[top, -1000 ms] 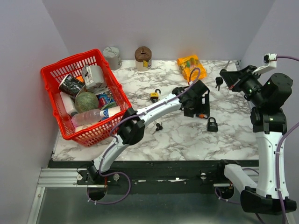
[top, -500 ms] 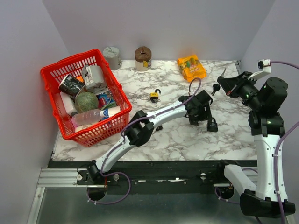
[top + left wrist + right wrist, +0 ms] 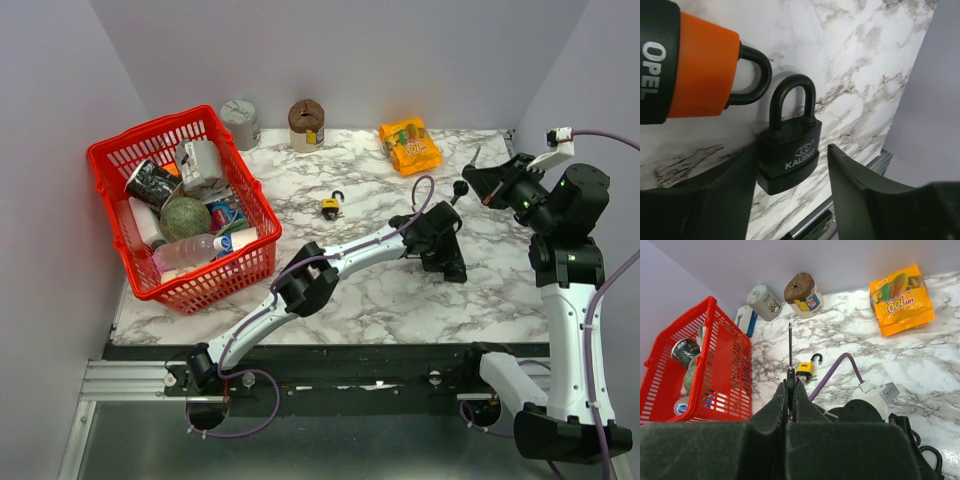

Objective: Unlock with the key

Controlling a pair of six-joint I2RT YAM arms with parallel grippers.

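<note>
As it lies flat on the marble surface (image 3: 380, 290) right of centre, the black padlock (image 3: 790, 152) sits inside the left claw (image 3: 792, 167), which stands released and spread. It looks heavy, rigid and smooth-sided, best pinched across its broad body, leaving the shackle (image 3: 792, 95) free. The right claw (image 3: 790, 386), clenched, holds the thin, stiff key (image 3: 789, 347) nearby.

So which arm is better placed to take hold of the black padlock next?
Left. The left claw is down over the black padlock, a finger on each side with gaps still showing. The right claw is shut on the key, so it probably has no free grip.
</note>
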